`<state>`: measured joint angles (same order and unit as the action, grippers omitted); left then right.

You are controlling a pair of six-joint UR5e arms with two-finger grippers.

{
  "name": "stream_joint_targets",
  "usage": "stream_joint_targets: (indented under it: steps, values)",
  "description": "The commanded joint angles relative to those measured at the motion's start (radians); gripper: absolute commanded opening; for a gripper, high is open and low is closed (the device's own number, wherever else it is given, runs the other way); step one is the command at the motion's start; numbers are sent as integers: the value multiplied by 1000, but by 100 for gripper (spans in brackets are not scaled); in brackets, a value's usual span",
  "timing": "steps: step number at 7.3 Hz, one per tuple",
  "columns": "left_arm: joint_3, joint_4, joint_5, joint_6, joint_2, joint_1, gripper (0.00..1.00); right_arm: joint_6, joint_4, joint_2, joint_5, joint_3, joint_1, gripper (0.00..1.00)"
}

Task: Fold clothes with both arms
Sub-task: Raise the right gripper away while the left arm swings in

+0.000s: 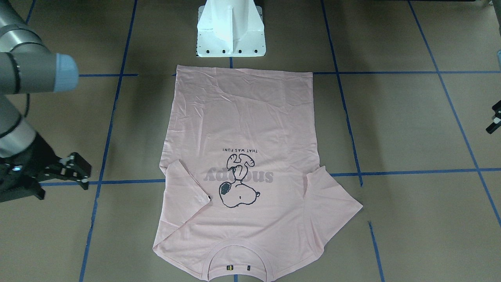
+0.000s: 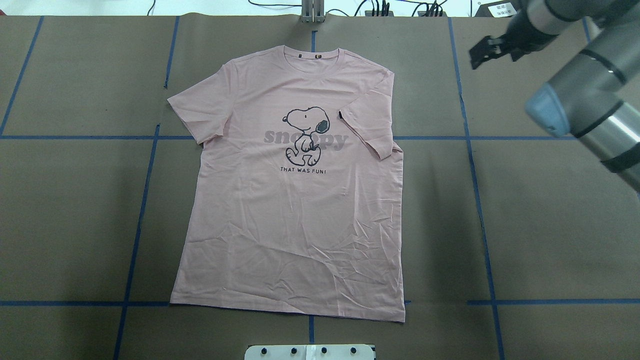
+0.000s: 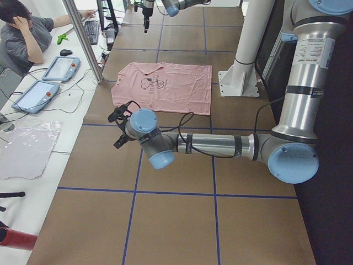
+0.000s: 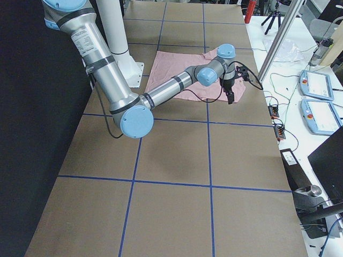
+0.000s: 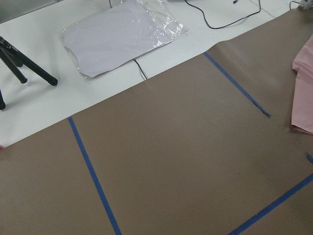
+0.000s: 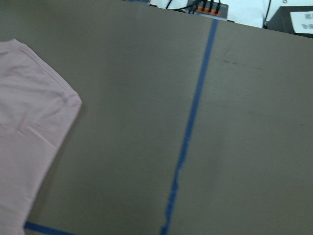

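T-shirt (image 2: 295,225): lies flat and print-up on the table (image 2: 550,225), centred in front of the white pedestal (image 1: 231,29); hem toward the robot, collar (image 2: 315,54) at the far side.
Folded sleeve (image 2: 370,125): on the robot's right, turned inward over the chest, just beside the print.
Spread sleeve (image 2: 200,110): on the robot's left, flat on the table.
Right claw (image 1: 87,177): over bare table beside the collar end, apart from the cloth; fingers parted, holding nothing.
Left claw (image 3: 117,130): over bare table, well off the shirt's other side; fingers parted.
Tape lines (image 2: 140,215): blue grid on the table.
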<state>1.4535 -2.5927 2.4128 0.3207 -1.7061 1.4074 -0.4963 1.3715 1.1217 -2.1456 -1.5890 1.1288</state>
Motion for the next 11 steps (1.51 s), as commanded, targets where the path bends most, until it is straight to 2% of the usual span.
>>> stream_joint_targets:
  steps: [1, 2, 4, 5, 7, 8, 11]
  values:
    - [-1, -1, -130, 226, -48, -111, 100, 299, -3, 152, -172, -12, 190, 100]
    - [-2, 2, -209, 358, -84, -187, 96, 327, -5, 196, -193, -17, 228, 100]
    - [-37, 13, -422, 586, -163, -363, 83, 317, -5, 201, -191, -16, 232, 100]
    - [-76, 14, -499, 627, -191, -411, 81, 317, -5, 201, -191, -16, 232, 100]
    - [-193, 14, -566, 658, -281, -448, 79, 318, -5, 202, -185, -12, 232, 100]
    - [-215, 17, -596, 690, -311, -485, 77, 318, -5, 202, -184, -12, 232, 100]
    - [-237, 42, -688, 712, -316, -557, 58, 318, -5, 202, -183, -11, 232, 100]
